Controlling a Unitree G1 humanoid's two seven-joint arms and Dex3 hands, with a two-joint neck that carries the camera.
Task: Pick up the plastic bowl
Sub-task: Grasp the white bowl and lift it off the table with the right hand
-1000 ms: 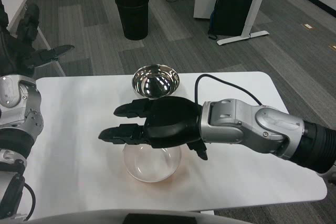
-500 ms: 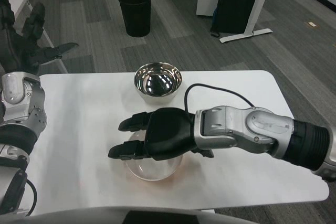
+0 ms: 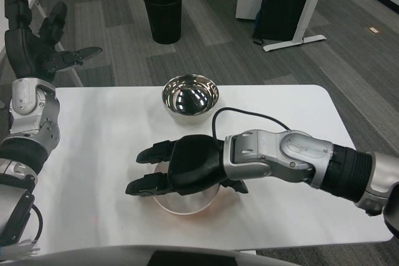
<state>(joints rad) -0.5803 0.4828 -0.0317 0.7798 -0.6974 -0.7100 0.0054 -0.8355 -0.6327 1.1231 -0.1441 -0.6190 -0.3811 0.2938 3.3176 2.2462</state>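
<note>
On white bench (image 3: pixel 93 154) — right hand (image 3: pixel 187 167) spread flat over plastic bowl (image 3: pixel 186 205), grip unclear. Left hand (image 3: pixel 34 45) raised at left, fingers apart. Steel bowl (image 3: pixel 190 96) behind.

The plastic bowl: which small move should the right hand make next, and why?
Probably close the fingers onto the rim. The right hand lies flat over the clear plastic bowl, fingers extended and gripping nothing, and the bowl sits on the white table. The left hand waits raised, open, far left.

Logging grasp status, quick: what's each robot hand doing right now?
Left robot hand: open, raised at the table's far left, holding nothing.
Right robot hand: open over the plastic bowl, fingers extended, not gripping it.
</note>
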